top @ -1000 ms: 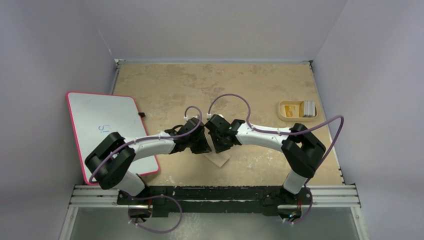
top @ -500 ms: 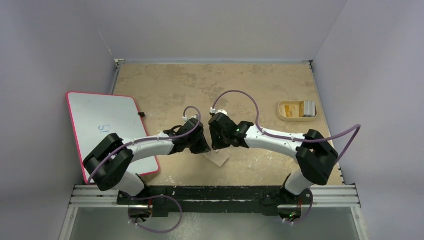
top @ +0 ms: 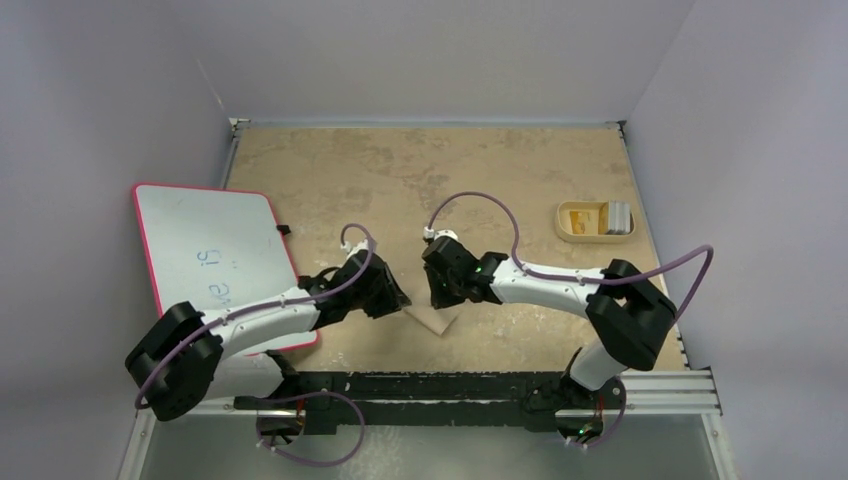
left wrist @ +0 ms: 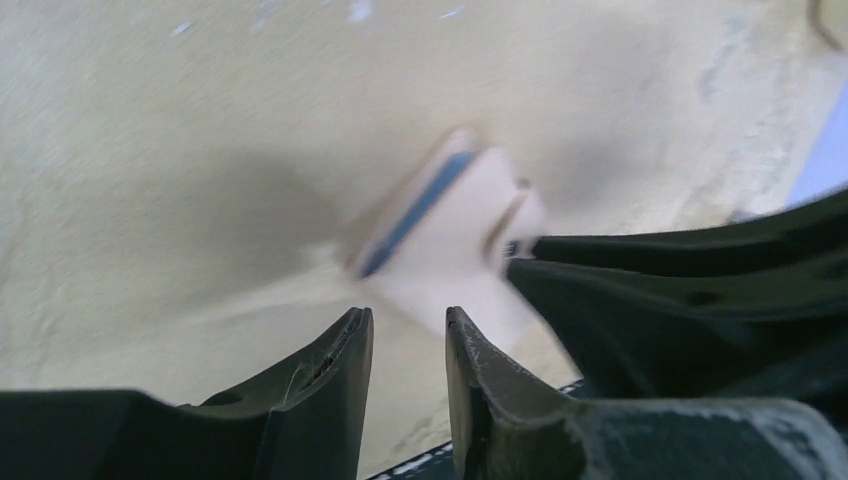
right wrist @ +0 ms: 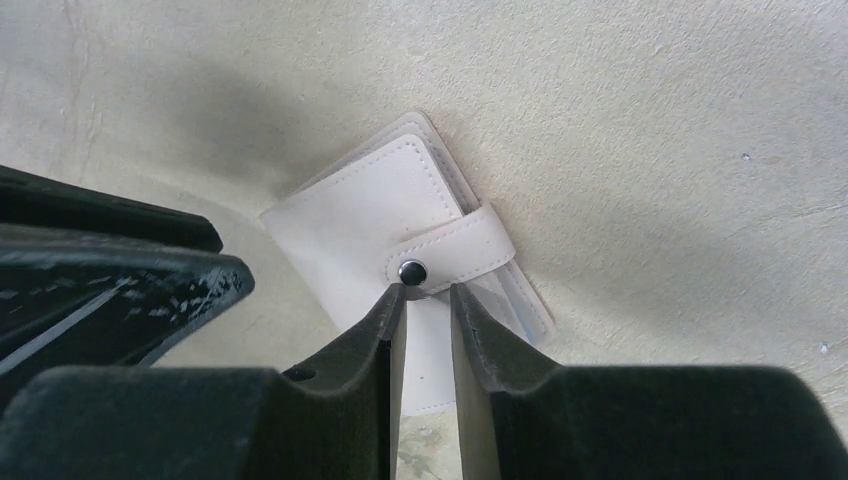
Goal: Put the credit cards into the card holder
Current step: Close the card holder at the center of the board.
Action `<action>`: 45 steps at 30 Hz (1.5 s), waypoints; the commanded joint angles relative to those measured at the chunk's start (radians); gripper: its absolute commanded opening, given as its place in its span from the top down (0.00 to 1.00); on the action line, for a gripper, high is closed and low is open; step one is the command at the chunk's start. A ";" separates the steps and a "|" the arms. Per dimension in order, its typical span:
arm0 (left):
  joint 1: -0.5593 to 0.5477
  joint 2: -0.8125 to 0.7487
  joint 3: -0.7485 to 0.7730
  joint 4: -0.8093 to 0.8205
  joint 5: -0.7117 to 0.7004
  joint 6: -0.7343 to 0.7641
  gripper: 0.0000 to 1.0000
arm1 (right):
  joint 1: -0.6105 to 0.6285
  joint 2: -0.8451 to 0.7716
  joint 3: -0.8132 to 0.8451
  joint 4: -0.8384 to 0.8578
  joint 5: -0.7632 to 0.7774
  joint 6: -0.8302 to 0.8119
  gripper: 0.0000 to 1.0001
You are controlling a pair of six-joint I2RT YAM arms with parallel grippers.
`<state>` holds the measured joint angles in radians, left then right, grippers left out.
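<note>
Because both arms lean in over the near middle of the table [top: 400, 170], the top view shows little of the card holder [top: 437, 320]. Only a pale tan corner pokes out below the two hands, close to the near edge.

The right wrist view is clearer. The card holder [right wrist: 400, 215] lies flat and folded shut, its strap fastened over the round snap, with thin clear leaves peeking past its edges. The right hand [right wrist: 428, 292] hangs right above it, its fingers parted by a narrow gap with nothing between them and their tips flanking the snap. Whether they touch the strap cannot be told. The dark bulk at the left of that view is probably the left hand, cut off by the frame.

The left wrist view is smeared with blur. The left hand [left wrist: 405, 320] has its fingers slightly apart and empty, just short of the card holder [left wrist: 450, 230], which shows as a soft pale block with a blue line along one edge.

Seen from above, the left hand [top: 392, 298] and right hand [top: 441, 291] sit near each other.

Farther left, a pink-rimmed whiteboard [top: 210, 260] overhangs the table's side, partly hidden by the left arm. At the far right, a shallow tan tray [top: 572, 222] holds the credit cards [top: 612, 217], gold and grey-white, too small to count.
</note>
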<state>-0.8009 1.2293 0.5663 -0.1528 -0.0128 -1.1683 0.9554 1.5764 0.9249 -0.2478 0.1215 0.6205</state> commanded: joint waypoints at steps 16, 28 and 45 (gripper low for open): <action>0.002 0.133 -0.166 0.398 0.010 -0.125 0.60 | 0.003 -0.076 -0.199 0.170 -0.009 0.130 0.81; 0.041 0.171 -0.028 0.285 -0.015 -0.014 0.96 | 0.004 -0.110 -0.146 0.126 0.012 0.109 0.76; 0.103 0.307 0.135 0.114 0.141 0.219 1.00 | -0.127 -0.161 -0.072 0.158 -0.099 -0.028 0.72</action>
<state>-0.7006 1.5276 0.6590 0.0151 0.1200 -1.0325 0.8822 1.4059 0.8593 -0.1703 0.1078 0.6434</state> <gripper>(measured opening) 0.032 0.289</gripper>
